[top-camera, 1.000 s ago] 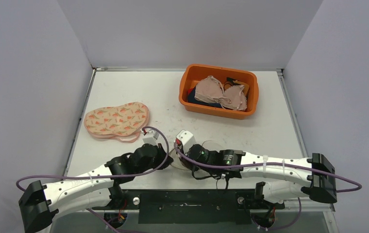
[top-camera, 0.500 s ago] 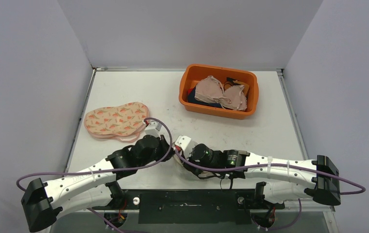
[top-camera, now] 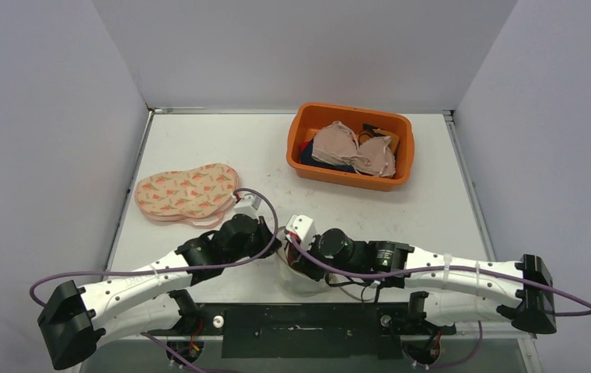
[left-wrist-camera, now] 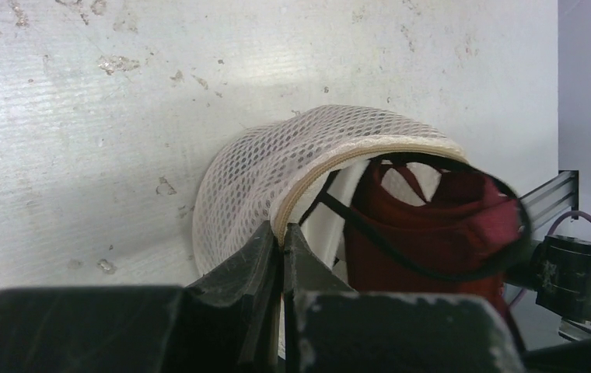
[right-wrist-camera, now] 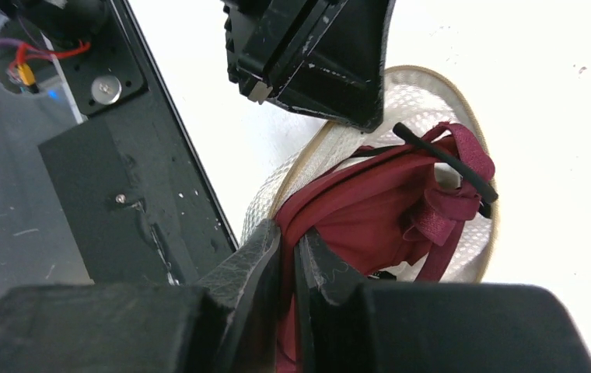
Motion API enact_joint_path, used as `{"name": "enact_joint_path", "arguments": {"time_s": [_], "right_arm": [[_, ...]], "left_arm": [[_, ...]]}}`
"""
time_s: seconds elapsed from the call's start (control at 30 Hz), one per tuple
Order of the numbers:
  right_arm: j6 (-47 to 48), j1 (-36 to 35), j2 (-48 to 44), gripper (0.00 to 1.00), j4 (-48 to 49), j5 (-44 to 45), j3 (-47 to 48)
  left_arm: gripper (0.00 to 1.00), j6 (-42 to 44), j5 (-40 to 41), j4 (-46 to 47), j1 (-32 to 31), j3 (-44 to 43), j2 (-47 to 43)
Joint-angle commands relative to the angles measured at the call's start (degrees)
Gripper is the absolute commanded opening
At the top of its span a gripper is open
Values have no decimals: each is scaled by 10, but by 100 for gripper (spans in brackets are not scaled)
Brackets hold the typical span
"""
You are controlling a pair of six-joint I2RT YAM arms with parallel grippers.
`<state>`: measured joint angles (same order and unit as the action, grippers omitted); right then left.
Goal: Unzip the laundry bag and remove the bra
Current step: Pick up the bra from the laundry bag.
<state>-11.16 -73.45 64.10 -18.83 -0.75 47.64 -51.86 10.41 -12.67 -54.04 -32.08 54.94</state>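
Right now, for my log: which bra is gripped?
The dark red bra, pinched by the right hand; the beige bra lies in the orange plastic tub.

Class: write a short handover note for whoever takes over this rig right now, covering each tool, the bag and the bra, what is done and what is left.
Left tool: shut on the zipper rim of the mesh laundry bag.
Right tool: shut on the red bra.
Place: the bag lies at the near edge of the table, with the bra sitting in its open mouth.
Done: bag unzipped, mouth gaping.
Left: draw the bra clear while the left tool holds the bag.
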Motion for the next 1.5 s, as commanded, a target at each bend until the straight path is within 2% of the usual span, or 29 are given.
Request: {"name": "enact_joint_path", "arguments": {"time_s": [0.0, 0.07, 0.3, 0.57, 0.77, 0.93, 1.13, 1.47], "right_arm": [[-11, 6, -64, 5, 76, 6, -13], [-16, 14, -80, 5, 90, 6, -22], [-40, 19, -104, 5, 120, 95, -48], [-84, 20, -107, 5, 224, 92, -89], [-112, 20, -91, 5, 275, 79, -86], [-129, 23, -116, 5, 316, 125, -93], [-129, 28, -122, 5, 305, 202, -104], [-116, 30, -38, 5, 235, 246, -73]], "left_arm": [[0, 6, 8, 37, 10, 13, -5], [0, 3, 6, 41, 12, 19, -5], [0, -1, -7, 62, 13, 33, -12], [0, -1, -12, 99, 12, 39, -39], [0, 3, -14, 117, 12, 23, -24], [0, 4, -23, 119, 12, 14, -10], [0, 4, -22, 118, 11, 12, -19], [0, 8, -23, 92, 9, -22, -49]]}}
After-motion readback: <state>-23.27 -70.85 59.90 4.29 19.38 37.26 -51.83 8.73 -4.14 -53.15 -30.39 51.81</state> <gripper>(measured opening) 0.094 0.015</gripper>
